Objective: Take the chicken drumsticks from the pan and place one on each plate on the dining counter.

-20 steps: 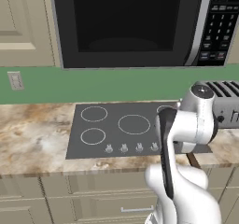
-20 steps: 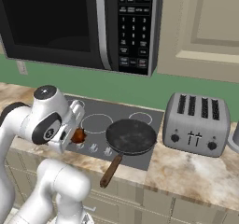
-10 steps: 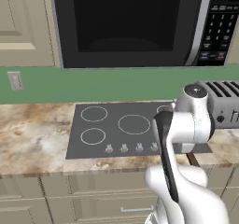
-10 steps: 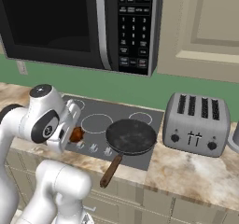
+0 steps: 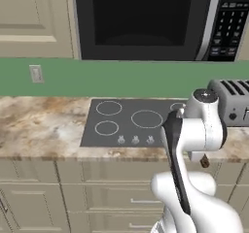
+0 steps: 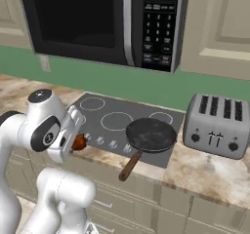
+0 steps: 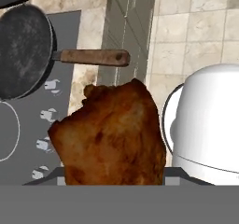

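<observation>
My gripper is shut on a reddish-brown chicken drumstick, held in the air over the front edge of the stove, left of the pan. In the hand view the drumstick sits close up between my fingertips. The round black pan rests on the right side of the cooktop with nothing inside it, its brown wooden handle pointing toward the counter's front. Seen from the hand, the pan lies beyond the drumstick with its handle toward the floor side. The plates and the dining counter are out of view.
A dark cooktop with white burner rings is set in the marbled wall counter. A silver toaster stands right of the pan. A black microwave hangs above the stove. Cabinet drawers run below.
My hand has drawn slightly left, away from the pan, with the drumstick in it. The jaws have stayed shut on the drumstick. The pan has stayed put.
</observation>
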### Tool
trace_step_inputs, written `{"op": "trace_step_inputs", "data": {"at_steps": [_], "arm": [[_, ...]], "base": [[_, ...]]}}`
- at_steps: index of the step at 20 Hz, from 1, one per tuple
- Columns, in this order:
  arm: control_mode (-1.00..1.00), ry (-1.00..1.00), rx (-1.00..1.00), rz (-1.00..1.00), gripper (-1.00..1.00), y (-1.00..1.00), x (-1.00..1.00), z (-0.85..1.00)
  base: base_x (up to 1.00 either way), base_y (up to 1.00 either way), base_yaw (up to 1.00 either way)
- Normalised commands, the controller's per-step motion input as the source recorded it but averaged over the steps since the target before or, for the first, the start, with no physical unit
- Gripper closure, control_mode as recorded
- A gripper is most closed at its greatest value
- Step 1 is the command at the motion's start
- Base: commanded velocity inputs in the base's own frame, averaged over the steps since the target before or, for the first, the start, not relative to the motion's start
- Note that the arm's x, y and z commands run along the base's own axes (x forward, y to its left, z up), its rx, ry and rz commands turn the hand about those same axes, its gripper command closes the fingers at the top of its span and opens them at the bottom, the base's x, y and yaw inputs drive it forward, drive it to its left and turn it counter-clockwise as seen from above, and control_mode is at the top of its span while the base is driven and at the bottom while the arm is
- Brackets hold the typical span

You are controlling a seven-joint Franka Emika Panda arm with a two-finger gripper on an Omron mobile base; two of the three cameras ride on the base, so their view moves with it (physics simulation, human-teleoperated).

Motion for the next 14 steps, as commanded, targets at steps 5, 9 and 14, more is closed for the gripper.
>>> {"op": "trace_step_inputs", "data": {"at_steps": [5, 9, 14], "arm": [[1.0, 0.0, 0.0, 0.0, 1.0, 0.0, 0.0, 0.0], [1.0, 0.0, 0.0, 0.0, 1.0, 0.0, 0.0, 0.0], [1.0, 0.0, 0.0, 0.0, 1.0, 0.0, 0.0, 0.0]], "base": [[-0.42, 0.54, 0.46], [-0.54, 0.47, 0.55], [-0.68, 0.51, 0.51]]}}
